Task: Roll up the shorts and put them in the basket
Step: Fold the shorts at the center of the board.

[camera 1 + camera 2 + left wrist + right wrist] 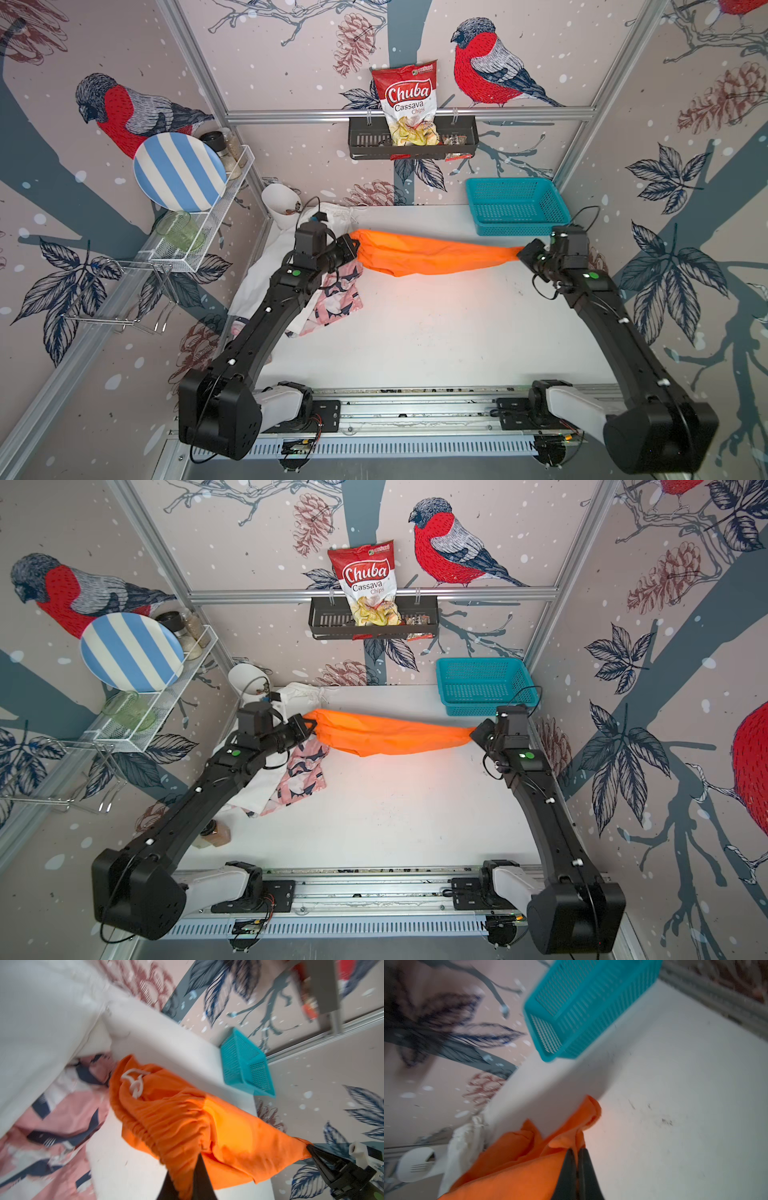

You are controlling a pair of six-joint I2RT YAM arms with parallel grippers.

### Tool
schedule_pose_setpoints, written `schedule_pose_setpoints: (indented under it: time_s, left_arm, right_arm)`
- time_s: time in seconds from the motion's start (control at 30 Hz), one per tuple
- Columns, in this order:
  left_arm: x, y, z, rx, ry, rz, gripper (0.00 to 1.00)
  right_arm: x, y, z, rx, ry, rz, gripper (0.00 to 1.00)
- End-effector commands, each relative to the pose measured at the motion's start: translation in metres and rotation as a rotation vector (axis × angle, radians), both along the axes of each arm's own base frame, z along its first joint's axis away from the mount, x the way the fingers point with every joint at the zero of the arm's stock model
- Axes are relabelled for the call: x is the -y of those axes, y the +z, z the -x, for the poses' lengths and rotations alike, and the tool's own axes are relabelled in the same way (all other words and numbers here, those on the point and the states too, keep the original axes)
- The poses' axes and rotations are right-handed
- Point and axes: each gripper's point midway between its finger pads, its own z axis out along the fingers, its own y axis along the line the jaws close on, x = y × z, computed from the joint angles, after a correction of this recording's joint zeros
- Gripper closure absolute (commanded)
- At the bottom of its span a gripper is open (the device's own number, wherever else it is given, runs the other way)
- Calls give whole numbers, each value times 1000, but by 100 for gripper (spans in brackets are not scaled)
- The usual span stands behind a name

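Note:
The orange shorts (428, 257) (386, 735) hang stretched above the white table between both grippers. My left gripper (355, 245) (185, 1176) is shut on the gathered waistband end, where the white drawstring (135, 1084) shows. My right gripper (521, 251) (577, 1150) is shut on a corner at the opposite end of the orange cloth (508, 1167). The white shorts (257, 274) (41, 1022) and the pink patterned shorts (340, 291) (62, 1115) lie crumpled at the table's left, partly under my left arm.
A teal basket (515, 203) (581, 1001) stands at the back right. A white cup (280, 203) lies tipped in the back left corner. A spice jar (214, 835) lies by the left arm. A wire shelf with a striped plate (178, 172) hangs on the left wall.

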Motion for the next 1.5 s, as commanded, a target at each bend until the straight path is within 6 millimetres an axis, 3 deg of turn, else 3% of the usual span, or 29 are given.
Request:
schedule_pose_setpoints:
  time_s: [0.0,0.1,0.2,0.3,0.4,0.5,0.63,0.73,0.9,0.97,1.03,1.1,1.17,1.2,1.3,1.37,1.47]
  left_arm:
    - [-7,66,9,129,4,-48,100]
    - [-15,137,27,272,26,-28,100]
    - [-26,194,57,414,54,10,100]
    - [-41,240,90,548,97,48,100]
    - [-53,275,112,637,141,71,100]
    - [-54,294,108,663,151,69,100]
    - [-40,295,71,639,127,80,100]
    - [-28,274,26,583,119,73,100]
    - [-14,208,-61,468,150,-17,100]
    - [-9,196,-83,442,149,-35,100]
    - [-3,197,-96,443,136,-24,100]
    - [1,211,-101,468,125,-2,100]
    - [2,234,-99,507,121,22,100]
    - [2,246,-96,527,119,35,100]
    - [2,272,-85,574,105,65,100]
    - [3,277,-78,583,92,77,100]
    - [7,263,-68,557,53,77,100]
  right_arm:
    - [21,96,17,262,-71,63,100]
    - [31,189,62,547,-121,100,100]
    - [34,260,121,832,-148,121,100]
    - [41,304,174,1020,-206,130,100]
    - [50,328,198,1084,-265,138,100]
    - [57,334,188,1059,-306,156,100]
    - [70,322,140,950,-387,175,100]
    - [77,301,94,869,-419,186,100]
    - [91,259,22,810,-445,143,100]
    - [98,254,4,820,-457,120,100]
    - [106,260,-10,843,-459,81,100]
    - [114,276,-14,886,-451,42,100]
    - [120,299,-2,954,-449,14,100]
    - [124,302,-8,961,-453,8,100]
    - [137,317,5,1009,-470,-23,100]
    - [146,316,12,1017,-466,-52,100]
    - [154,297,24,988,-455,-87,100]
